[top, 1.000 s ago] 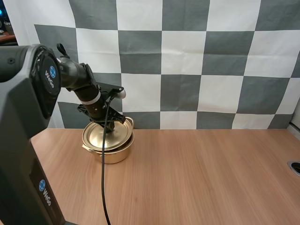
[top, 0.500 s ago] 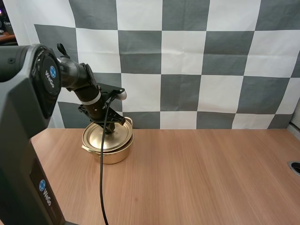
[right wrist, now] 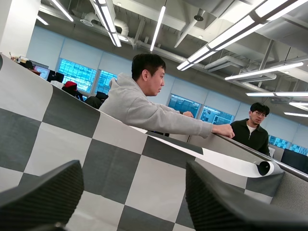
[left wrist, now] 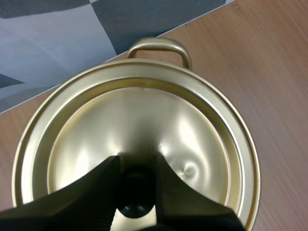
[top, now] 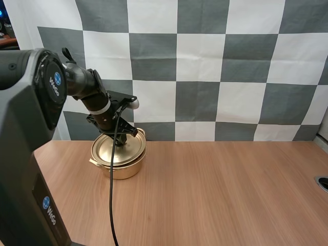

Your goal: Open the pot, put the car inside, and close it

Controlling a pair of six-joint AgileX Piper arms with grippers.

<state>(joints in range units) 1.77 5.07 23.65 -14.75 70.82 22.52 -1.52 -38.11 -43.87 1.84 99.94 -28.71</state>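
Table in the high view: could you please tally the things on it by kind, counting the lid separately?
pot: 1
lid: 1
Total: 2

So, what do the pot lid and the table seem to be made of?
The lid looks metal, gold-coloured with a satin finish: soft glare and blurred reflections. The table is wood or wood-look laminate, matte, with grain lines; which, I cannot tell.
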